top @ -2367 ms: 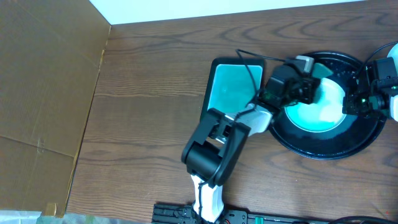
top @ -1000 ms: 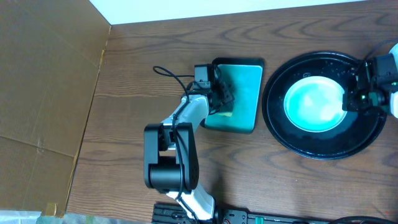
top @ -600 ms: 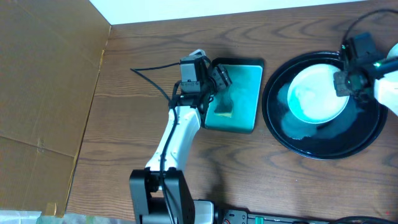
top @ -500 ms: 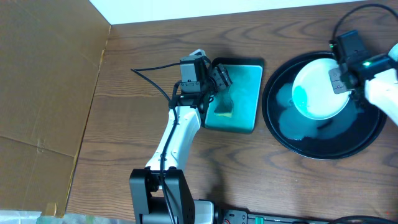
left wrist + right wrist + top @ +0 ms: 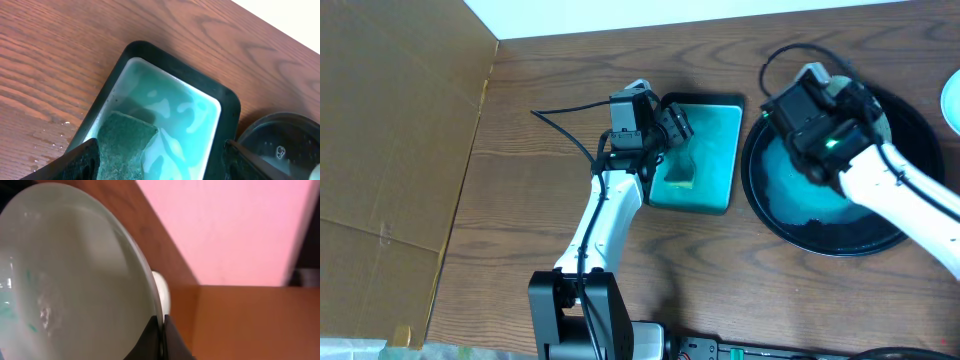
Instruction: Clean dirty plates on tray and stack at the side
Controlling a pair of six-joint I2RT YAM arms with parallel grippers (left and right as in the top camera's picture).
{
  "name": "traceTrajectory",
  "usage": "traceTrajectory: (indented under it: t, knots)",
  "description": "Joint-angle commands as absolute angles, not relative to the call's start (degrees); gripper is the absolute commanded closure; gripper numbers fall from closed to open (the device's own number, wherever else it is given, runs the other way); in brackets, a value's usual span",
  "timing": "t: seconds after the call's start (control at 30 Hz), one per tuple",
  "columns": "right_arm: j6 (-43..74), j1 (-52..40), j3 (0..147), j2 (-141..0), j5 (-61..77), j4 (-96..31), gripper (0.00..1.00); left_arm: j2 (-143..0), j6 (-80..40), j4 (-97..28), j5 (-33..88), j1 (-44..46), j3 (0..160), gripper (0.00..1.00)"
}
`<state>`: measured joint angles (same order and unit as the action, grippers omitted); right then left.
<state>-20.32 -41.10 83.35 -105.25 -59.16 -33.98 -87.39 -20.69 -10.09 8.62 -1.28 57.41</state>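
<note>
- Dark wood-grain table point(image 5: 540, 200) is being shown from overhead, with cardboard point(image 5: 390, 130) beside it. The round black raised-rim tray point(image 5: 790, 225) is being crossed by the right arm, and only a teal wet film is being seen inside. Whether another plate is lying there cannot be told.
- At the left wrist, the left gripper point(image 5: 160, 150) is being held spread wide over the glossy rectangular dish point(image 5: 227, 107), with the coarse green sponge point(image 5: 125, 137) lying free in its water.
- At the right wrist, a smooth pale plate point(image 5: 75, 280) is being pinched at its rim by the right gripper point(image 5: 161, 330) and held tilted on edge. Teal flecks are showing, so cleaning is being judged unfinished and stacking not yet done.
</note>
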Motion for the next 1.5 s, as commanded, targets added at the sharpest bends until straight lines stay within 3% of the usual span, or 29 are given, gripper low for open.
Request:
traceTrajectory:
  t: [0.0, 0.2, 0.37, 0.53, 0.83, 1.17, 1.37, 1.47]
  knots:
    - [-34.81, -43.88, 84.55, -103.88, -70.76, -28.82, 0.99, -87.55, -19.97, -10.20, 8.05, -1.17, 57.87, 0.21]
    - [-44.99, -46.50, 84.55, -103.88, -75.05, -20.62, 0.99, -87.55, -19.97, -10.20, 8.05, -1.17, 57.87, 0.21]
    - [-45.08, -47.24, 84.55, -103.88, -74.17, -17.54, 0.99, -87.55, -19.97, -10.20, 8.05, -1.17, 57.87, 0.21]
    - [-31.11, -45.47, 84.53, -103.88, -65.58, -21.69, 0.99, -87.55, -19.97, -10.20, 8.05, -1.17, 57.87, 0.21]
    - [-5.34, -35.77, 84.53, -103.88, -27.73, -34.13, 0.99, -87.55, -19.97, -10.20, 8.08, -1.17, 57.87, 0.21]
    - [5.52, -17.69, 83.24, -104.55, 4.64, -38.24, 0.99, -87.55, -20.18, -10.20, 8.27, -1.17, 57.87, 0.21]
    - [10.92, -13.15, 72.42, -104.60, 4.60, -29.63, 0.99, -87.55, -20.18, -11.42, 9.45, -1.17, 57.87, 0.21]
    - [13.50, -13.21, 67.07, -104.60, 4.62, -24.16, 0.99, -87.55, -20.16, -11.57, 16.38, -1.15, 57.87, 0.21]
